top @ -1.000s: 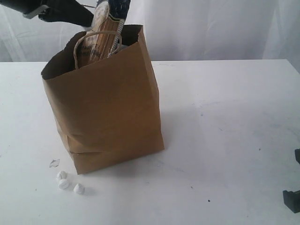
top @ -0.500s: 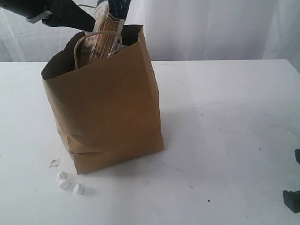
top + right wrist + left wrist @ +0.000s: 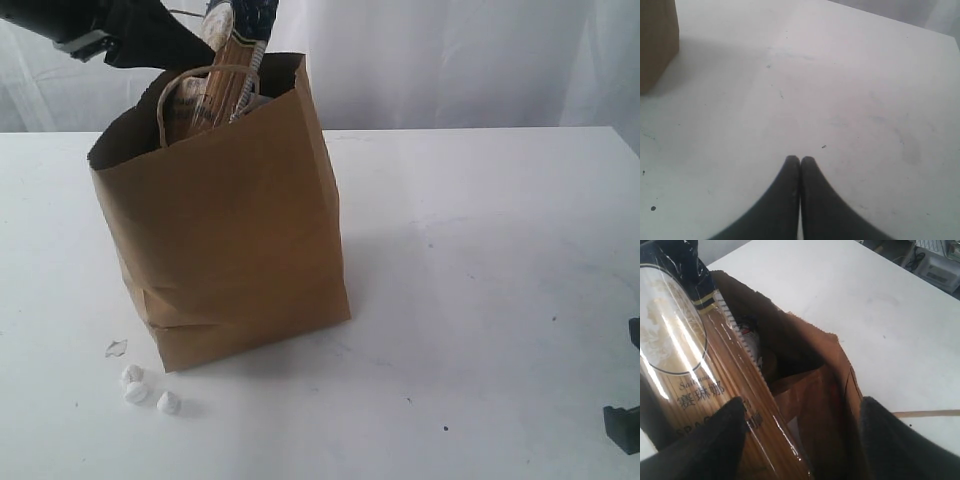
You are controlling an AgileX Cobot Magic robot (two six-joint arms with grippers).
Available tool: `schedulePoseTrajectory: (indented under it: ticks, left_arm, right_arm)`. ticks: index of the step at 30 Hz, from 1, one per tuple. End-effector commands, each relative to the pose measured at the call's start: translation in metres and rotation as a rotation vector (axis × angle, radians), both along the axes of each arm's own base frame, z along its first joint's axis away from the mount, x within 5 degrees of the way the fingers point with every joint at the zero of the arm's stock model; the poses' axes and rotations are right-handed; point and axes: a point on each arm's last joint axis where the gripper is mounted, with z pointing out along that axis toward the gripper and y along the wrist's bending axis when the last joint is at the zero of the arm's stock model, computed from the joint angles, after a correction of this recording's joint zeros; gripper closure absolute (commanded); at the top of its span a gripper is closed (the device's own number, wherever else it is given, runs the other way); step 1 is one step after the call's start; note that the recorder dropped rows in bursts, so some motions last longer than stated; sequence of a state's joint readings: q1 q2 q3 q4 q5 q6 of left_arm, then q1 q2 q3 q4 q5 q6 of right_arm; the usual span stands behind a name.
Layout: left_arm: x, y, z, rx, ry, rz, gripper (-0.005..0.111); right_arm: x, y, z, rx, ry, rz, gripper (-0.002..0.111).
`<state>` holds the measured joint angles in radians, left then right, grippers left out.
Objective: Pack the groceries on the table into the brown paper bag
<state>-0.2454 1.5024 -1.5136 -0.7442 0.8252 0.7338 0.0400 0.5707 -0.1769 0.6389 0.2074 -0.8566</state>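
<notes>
Spaghetti packet (image 3: 232,60) stands nearly upright in the brown paper bag (image 3: 230,230), top above the bag's rim. The left gripper (image 3: 802,405) is spread wide beside it, one finger seemingly touching the wrapper and gripping nothing. The right gripper (image 3: 800,161) is pinched shut, well off from the bag.

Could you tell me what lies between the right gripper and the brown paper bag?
Only bare, faintly scuffed table, as the right wrist view shows.
</notes>
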Motion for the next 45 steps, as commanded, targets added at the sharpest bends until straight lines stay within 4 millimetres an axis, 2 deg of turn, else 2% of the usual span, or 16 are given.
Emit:
schedulePoseTrajectory:
  ticks: [1, 5, 8, 11, 14, 20, 25, 32, 40, 45]
  left_arm:
    - [-0.007, 0.003, 0.012, 0.053, -0.055, -0.011, 0.039]
    - [-0.018, 0.022, 0.037, 0.135, -0.15, 0.072, 0.044]
    - [-0.03, 0.044, 0.054, 0.202, -0.175, 0.218, 0.058]
    - [-0.044, 0.061, 0.066, 0.257, -0.199, 0.328, 0.081]
    - [-0.056, 0.067, 0.068, 0.294, -0.176, 0.328, 0.106]
    - [-0.07, 0.067, 0.054, 0.376, -0.004, 0.236, 0.107]
    - [-0.075, 0.067, 0.028, 0.433, 0.15, 0.178, 0.107]
    - [-0.076, 0.067, -0.03, 0.479, 0.346, 0.136, 0.107]
    - [-0.071, 0.055, -0.096, 0.279, 0.411, 0.222, 0.107]
    - [-0.076, 0.056, -0.142, 0.259, 0.486, 0.288, 0.107]
  right_arm:
    - [0.001, 0.0, 0.003, -0.003, -0.011, 0.0, 0.108]
    - [0.001, 0.0, 0.003, -0.003, -0.011, 0.0, 0.108]
    - [0.001, 0.0, 0.003, -0.003, -0.011, 0.0, 0.108]
    - [0.001, 0.0, 0.003, -0.003, -0.011, 0.0, 0.108]
    - [0.001, 0.0, 0.003, -0.003, -0.011, 0.0, 0.108]
    - [0.001, 0.0, 0.003, -0.003, -0.011, 0.0, 0.108]
    - [0.001, 0.0, 0.003, -0.003, -0.011, 0.0, 0.108]
    - [0.001, 0.0, 0.003, -0.003, -0.011, 0.0, 0.108]
    - [0.001, 0.0, 0.003, -0.003, -0.011, 0.0, 0.108]
    - [0.001, 0.0, 0.003, -0.003, -0.011, 0.0, 0.108]
